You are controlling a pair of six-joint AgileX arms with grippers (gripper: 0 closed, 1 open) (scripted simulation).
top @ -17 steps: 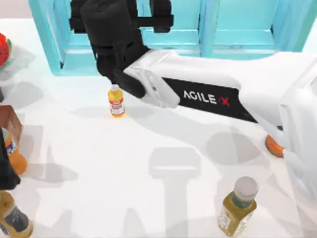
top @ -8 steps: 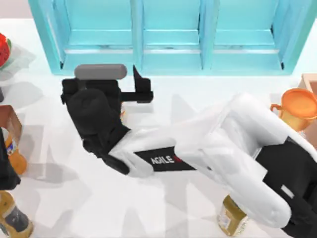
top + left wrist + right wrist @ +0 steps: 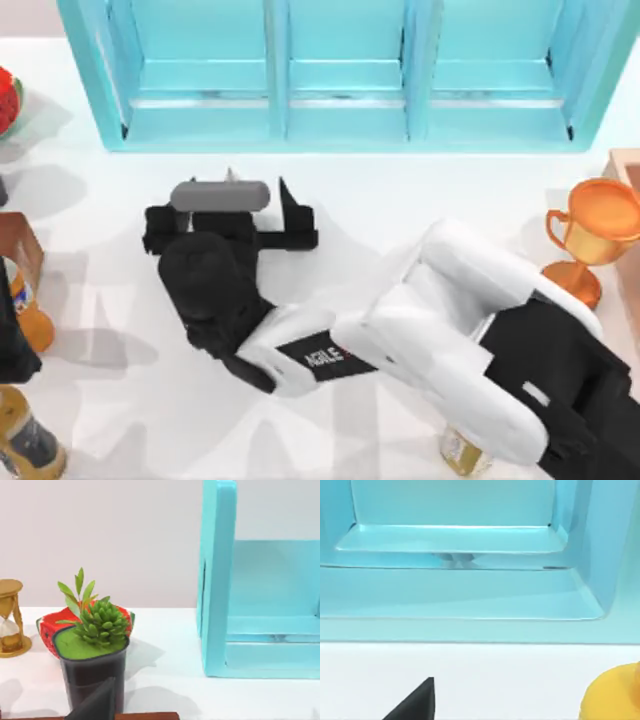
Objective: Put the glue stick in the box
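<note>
The glue stick [image 3: 615, 697] shows as a rounded yellow shape at the edge of the right wrist view, beside one dark finger [image 3: 415, 702]. In the top view my right gripper [image 3: 257, 186] hangs over the spot in front of the box and covers the glue stick. Its fingers stand apart and point toward the box, open. The box [image 3: 340, 110] is a cyan frame with several compartments along the table's far side, open toward the gripper [image 3: 470, 590]. My left arm [image 3: 8, 345] stays parked at the left edge, one finger [image 3: 97, 705] in its wrist view.
An orange trophy [image 3: 590, 235] stands at the right. A yellow bottle [image 3: 460, 455] peeks from under my right arm. Orange bottles [image 3: 28, 315] stand along the left edge. A plant pot [image 3: 95, 655], an hourglass [image 3: 10, 617] and the box's side wall [image 3: 215, 580] stand near my left arm.
My right arm pulled back from the box and folded. Its gripper moved toward the table's front and now covers the glue stick, which stood in plain sight earlier.
</note>
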